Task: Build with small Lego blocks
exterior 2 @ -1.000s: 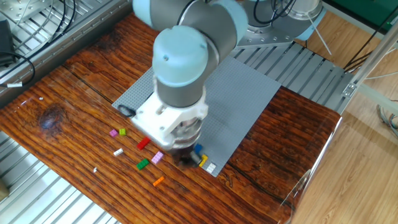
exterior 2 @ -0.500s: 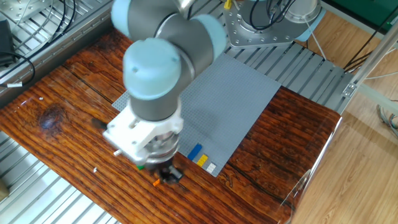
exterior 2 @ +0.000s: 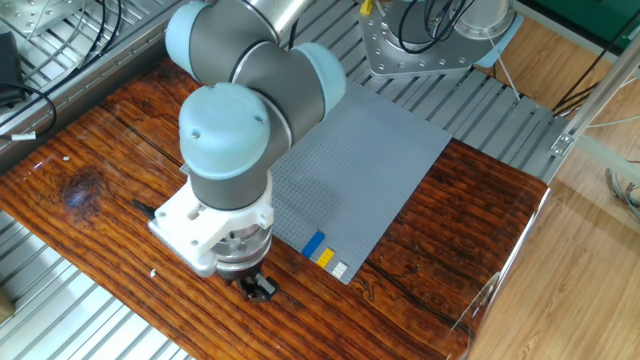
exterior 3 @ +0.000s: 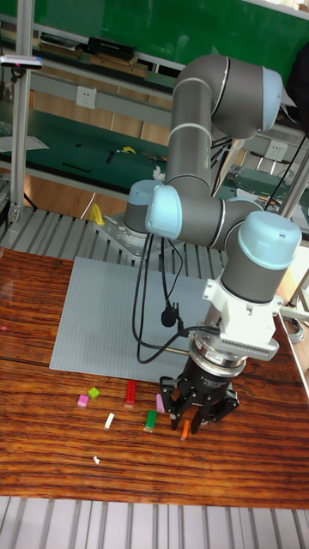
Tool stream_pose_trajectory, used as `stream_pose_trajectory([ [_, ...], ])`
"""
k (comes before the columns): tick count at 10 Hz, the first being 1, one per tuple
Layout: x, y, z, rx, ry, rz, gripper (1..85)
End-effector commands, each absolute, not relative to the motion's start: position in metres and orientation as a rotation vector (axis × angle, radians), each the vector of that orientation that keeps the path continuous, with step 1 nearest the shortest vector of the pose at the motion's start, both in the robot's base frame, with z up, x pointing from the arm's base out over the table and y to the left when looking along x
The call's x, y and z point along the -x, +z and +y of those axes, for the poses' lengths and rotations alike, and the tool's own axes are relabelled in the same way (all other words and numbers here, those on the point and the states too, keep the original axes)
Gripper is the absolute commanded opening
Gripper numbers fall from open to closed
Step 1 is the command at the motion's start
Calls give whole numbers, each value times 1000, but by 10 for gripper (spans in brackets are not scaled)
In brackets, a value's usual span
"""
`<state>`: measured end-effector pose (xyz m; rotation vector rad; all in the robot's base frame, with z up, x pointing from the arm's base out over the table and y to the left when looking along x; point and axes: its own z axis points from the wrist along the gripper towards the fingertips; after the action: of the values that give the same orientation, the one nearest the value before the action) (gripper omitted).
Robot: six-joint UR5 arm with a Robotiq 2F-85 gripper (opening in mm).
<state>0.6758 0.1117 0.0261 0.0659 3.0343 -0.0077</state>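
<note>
Magenta brick (exterior 3: 83, 400) and lime brick (exterior 3: 93, 392) lie farthest left on the wooden table (exterior 3: 34, 343), close together. Next along are the loose white brick (exterior 3: 109, 420), the red brick (exterior 3: 130, 392), the green brick (exterior 3: 150, 419) and the pink brick (exterior 3: 160, 402), all flat on the wood in front of the grey baseplate (exterior 3: 103, 317). None of them is built onto anything yet.

Then comes my gripper (exterior 3: 196, 420). A second ago I was over the near corner of the baseplate. Since then I have swung left and towards the table's front edge, and I am now low over the loose pile. My fingers (exterior 3: 178, 412) are spread apart with nothing clamped between them. The orange brick (exterior 3: 184, 431) lies on the table just at their tips, though I cannot tell whether a finger is touching it.

Right of me in the fixed view, the blue brick (exterior 2: 313, 241), yellow brick (exterior 2: 325, 256) and a white corner brick (exterior 2: 340, 269) sit in a short row at the baseplate's near corner.

I take the move to mean that row is in place and I have come back for another piece, probably the orange one. The next step is to centre on it and close.
</note>
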Motion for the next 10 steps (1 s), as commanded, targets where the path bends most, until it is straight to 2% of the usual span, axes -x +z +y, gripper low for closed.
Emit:
stream_pose_trajectory([
  [1, -674, 17, 127, -137, 50, 3041, 353],
  [8, -664, 11, 125, -173, 46, 3051, 330],
  [10, -655, 10, 125, -191, 35, 3081, 293],
])
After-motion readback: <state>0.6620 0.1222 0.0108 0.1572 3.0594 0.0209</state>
